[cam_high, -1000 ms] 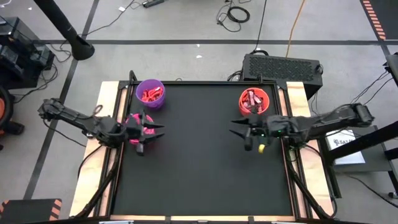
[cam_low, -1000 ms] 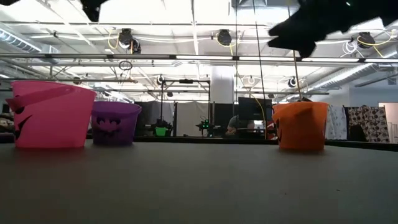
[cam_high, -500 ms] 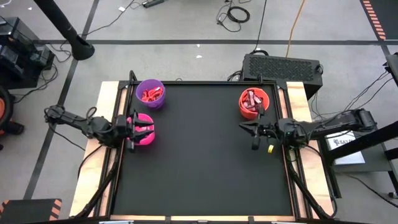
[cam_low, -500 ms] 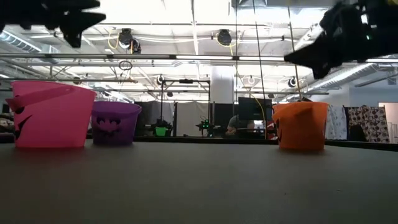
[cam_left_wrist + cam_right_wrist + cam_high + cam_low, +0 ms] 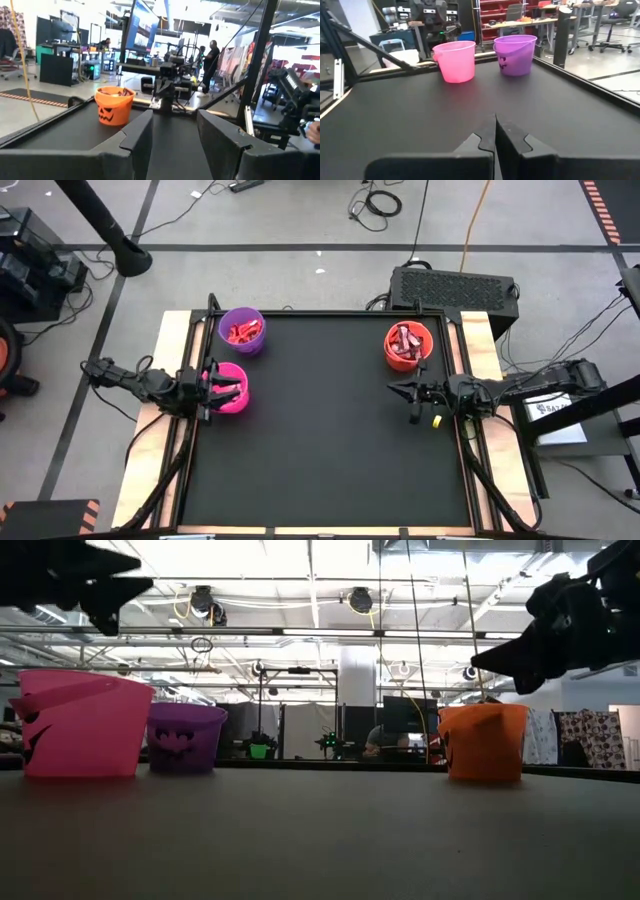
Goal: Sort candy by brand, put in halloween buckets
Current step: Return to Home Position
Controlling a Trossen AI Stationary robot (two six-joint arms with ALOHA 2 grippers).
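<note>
Since no loose pieces are seen on the table (image 5: 320, 470), sorting is judged done, with candy (image 5: 240, 333) in the purple bucket (image 5: 223, 328) and the orange bucket (image 5: 388, 348). The left gripper (image 5: 174, 122) is held open and empty above the pink bucket (image 5: 240, 402). The right gripper (image 5: 495, 131) is closed on nothing near the orange bucket.

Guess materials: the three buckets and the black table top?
Pink bucket, purple bucket, orange bucket: probably moulded plastic; smooth thin walls, uniform colour, soft sheen. Table top: matte black sheet with almost no glare; could be a rubber or fabric mat, cannot tell which.
</note>
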